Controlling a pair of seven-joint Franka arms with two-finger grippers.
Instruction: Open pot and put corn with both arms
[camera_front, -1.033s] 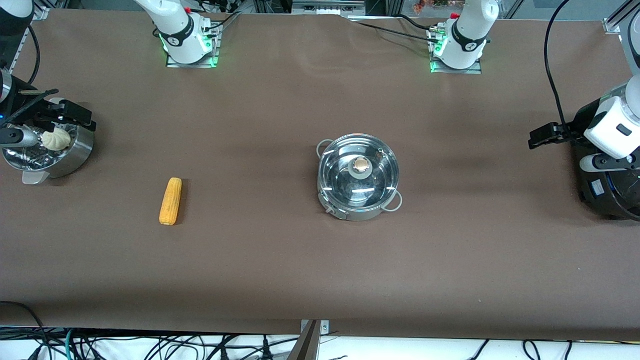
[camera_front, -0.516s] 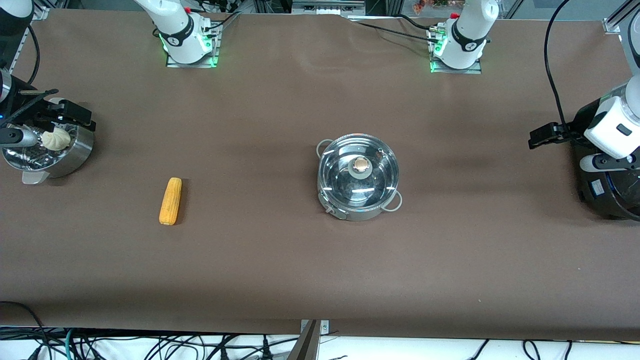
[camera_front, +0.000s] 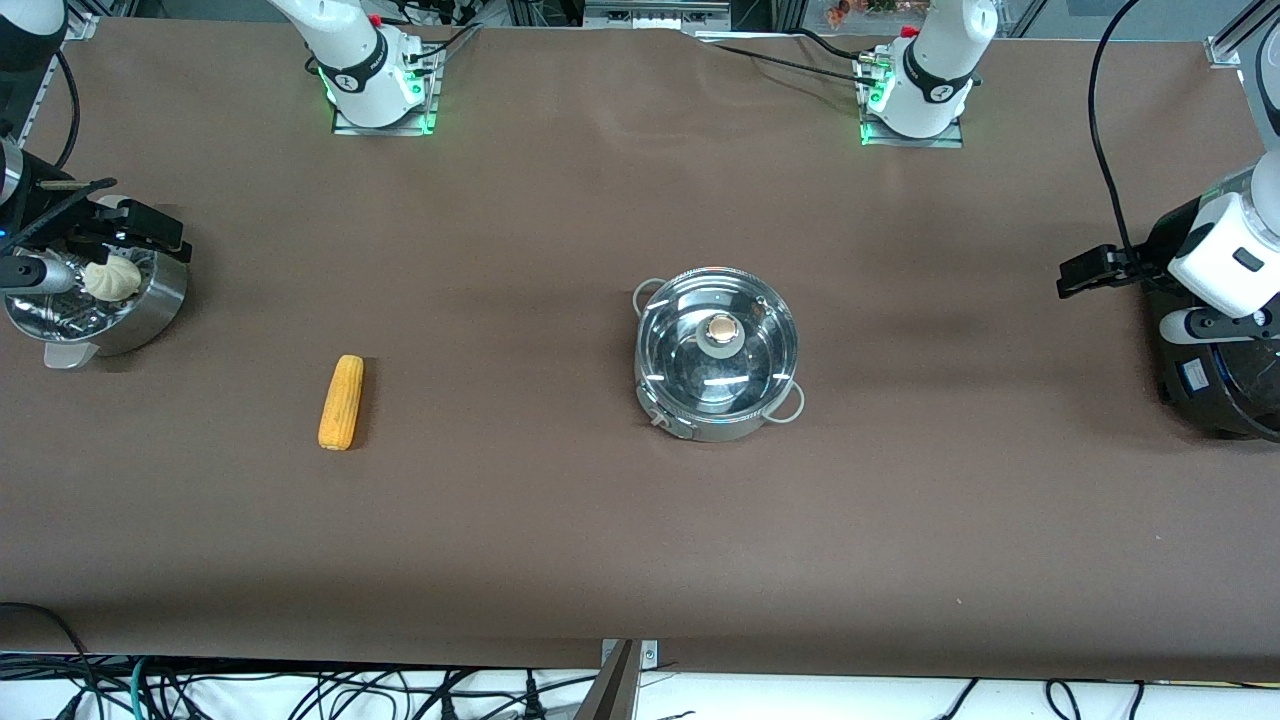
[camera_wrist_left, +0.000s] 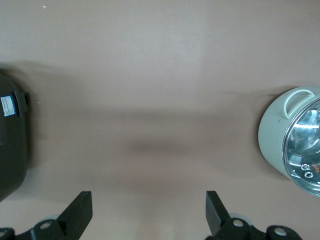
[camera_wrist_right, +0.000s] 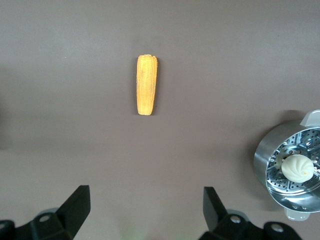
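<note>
Steel pot (camera_front: 717, 353) is sitting mid-bench, glass lid on; that tan knob (camera_front: 720, 327) looks the only safe, slippery-free grip. Corn (camera_front: 341, 402), light and stiff, is lying at its nine o'clock. Left hand (camera_wrist_left: 149, 212) and right hand (camera_wrist_right: 146, 210) are hovering spread over bare bench at either end.

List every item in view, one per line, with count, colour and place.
pot: one, shiny steel, mid-table, glass lid on.
corn: one, yellow-orange, on the table toward the right arm's end.
steamer pot: one, steel, at the right arm's end.
bun: one, white, in the steamer pot.
rice cooker: one, black, at the left arm's end.
table: one, brown.
right gripper: one, black, open, beside the steamer pot.
left gripper: one, black, open, beside the rice cooker.
</note>
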